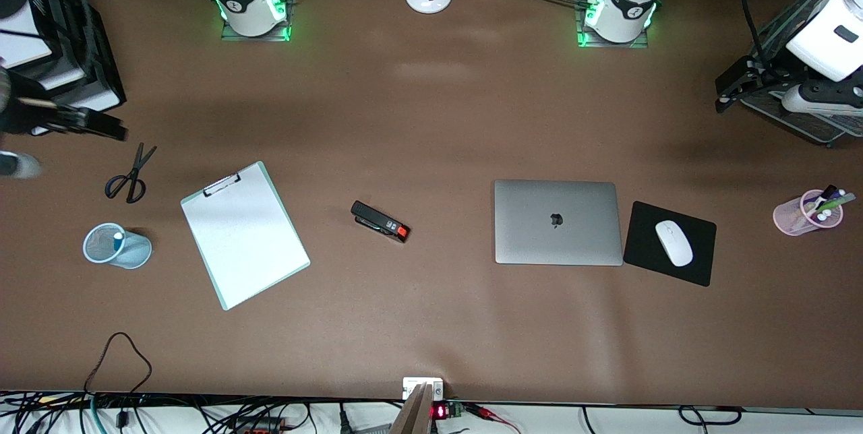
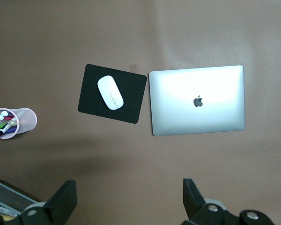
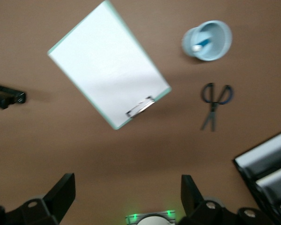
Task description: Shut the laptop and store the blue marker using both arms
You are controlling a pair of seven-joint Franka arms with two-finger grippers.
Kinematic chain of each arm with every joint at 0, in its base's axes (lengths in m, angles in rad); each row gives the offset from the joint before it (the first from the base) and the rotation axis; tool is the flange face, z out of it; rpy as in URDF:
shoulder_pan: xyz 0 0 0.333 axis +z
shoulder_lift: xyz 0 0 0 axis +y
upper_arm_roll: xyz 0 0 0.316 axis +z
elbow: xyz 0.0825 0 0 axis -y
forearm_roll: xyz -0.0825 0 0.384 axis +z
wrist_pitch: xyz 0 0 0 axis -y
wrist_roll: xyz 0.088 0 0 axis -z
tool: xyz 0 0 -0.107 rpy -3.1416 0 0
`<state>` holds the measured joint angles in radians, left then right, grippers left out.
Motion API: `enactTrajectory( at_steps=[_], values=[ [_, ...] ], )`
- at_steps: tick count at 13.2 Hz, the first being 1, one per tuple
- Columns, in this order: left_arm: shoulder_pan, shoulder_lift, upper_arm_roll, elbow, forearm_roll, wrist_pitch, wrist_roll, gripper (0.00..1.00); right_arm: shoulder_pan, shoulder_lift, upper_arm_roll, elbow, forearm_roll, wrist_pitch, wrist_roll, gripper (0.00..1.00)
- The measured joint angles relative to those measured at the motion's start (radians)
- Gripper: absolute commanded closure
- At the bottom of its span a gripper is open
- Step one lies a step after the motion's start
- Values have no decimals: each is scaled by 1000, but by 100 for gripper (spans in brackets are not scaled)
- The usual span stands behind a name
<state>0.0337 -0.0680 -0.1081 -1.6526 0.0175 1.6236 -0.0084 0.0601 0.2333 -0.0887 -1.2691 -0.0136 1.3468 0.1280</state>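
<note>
While both arms hang high at the two ends of the brown surface (image 1: 431, 104), the closed laptop (image 1: 557, 222) lies flat, lid up, toward the left arm's end, roughly midway between the front-camera edge and the robots' edge. A clipboard (image 1: 244, 234) lies askew toward the right arm's end. Just beside the laptop, a black mouse pad (image 1: 640, 255) carries a white mouse (image 1: 673, 242). Between clipboard and laptop rests a black stapler (image 1: 380, 221). Scissors (image 1: 129, 176) and a pale blue mesh cup (image 1: 116, 245) sit near the right arm's end edge; the blue marker (image 3: 202, 44) stands in that cup. A pink cup (image 1: 806, 213) of markers stands near the left arm's end edge. The left gripper (image 2: 130, 199) and right gripper (image 3: 128, 194) each hover spread wide, holding nothing.
</note>
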Motion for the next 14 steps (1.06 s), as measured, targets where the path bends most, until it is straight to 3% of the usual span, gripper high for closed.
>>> enactTrajectory(
  at_steps=[3, 7, 11, 14],
  values=[
    [0, 0, -2, 0, 0, 0, 0, 0, -57, -22, -13, -20, -1, 35, -105, 0],
    [0, 0, -2, 0, 0, 0, 0, 0, -52, -37, -8, -73, -1, 90, -112, 0],
    [0, 0, -3, 0, 0, -1, 0, 0, -51, -160, -7, -260, -1, 193, -112, 0],
    [0, 0, -3, 0, 0, -1, 0, 0, -50, -209, -3, -302, -1, 183, -113, 0]
  ],
)
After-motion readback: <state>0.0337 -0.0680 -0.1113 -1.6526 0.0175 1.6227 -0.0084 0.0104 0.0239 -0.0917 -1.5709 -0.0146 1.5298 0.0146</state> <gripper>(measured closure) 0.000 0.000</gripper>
